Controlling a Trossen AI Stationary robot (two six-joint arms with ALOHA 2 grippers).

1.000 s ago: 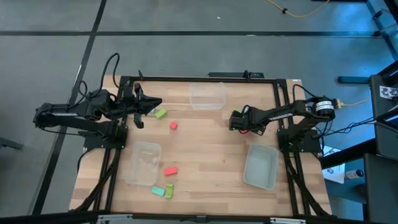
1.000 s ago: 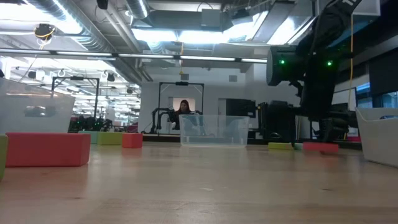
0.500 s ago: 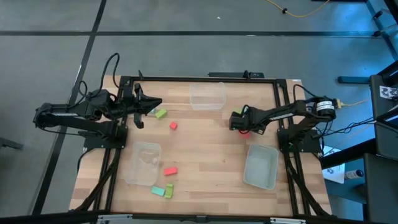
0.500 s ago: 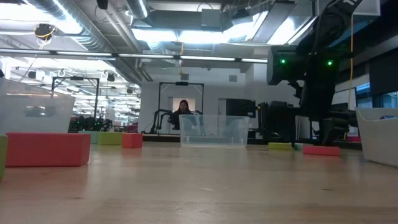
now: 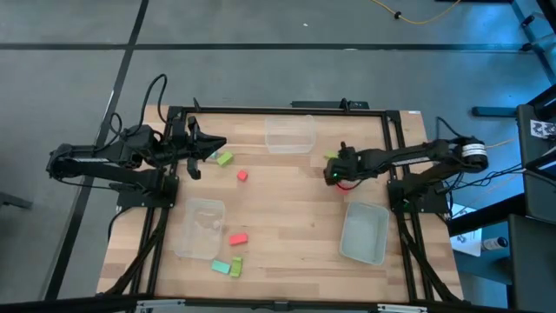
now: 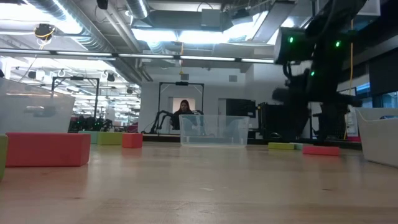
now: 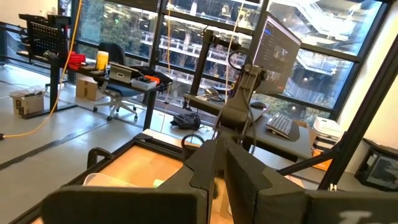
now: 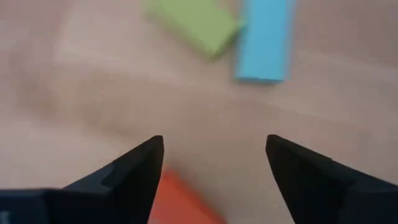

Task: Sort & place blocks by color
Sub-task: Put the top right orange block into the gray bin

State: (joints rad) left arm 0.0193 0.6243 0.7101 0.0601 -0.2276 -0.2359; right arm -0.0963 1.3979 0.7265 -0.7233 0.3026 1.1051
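**Red block under spread right jaws, left arm idle**

Wooden table (image 5: 287, 217) from above carried three bins: a clear one (image 5: 289, 134) at the far middle, a clear one (image 5: 200, 229) near left, a grey one (image 5: 364, 233) near right. The right gripper (image 5: 334, 174) hung over the right-centre of the table, with a red block (image 5: 345, 184) showing just beside it. The left gripper (image 5: 217, 144) rested at the far left edge with its jaws together, near a lime block (image 5: 225, 158). A small red block (image 5: 242, 175) lay right of that one. By the near left bin lay another red block (image 5: 238, 237), and a teal block (image 5: 221, 267) touching a lime block (image 5: 235, 264).

At table height, the right arm (image 6: 317, 68) stood at the right, above a flat red block (image 6: 320, 150) with a lime block (image 6: 281, 146) beside it. A large red block (image 6: 48, 149) sat close at the left, with a clear bin (image 6: 213, 130) farther back in the middle. A person (image 6: 183, 111) showed in the room beyond.

The left wrist camera looked out past its closed fingers (image 7: 242, 180) to desks and windows.

The right wrist camera showed its fingers (image 8: 134, 171) held well apart over the wood, a red block (image 8: 180, 202) lying between them, and a lime block (image 8: 193, 25) and a teal block (image 8: 266, 40) farther off, touching at a corner.
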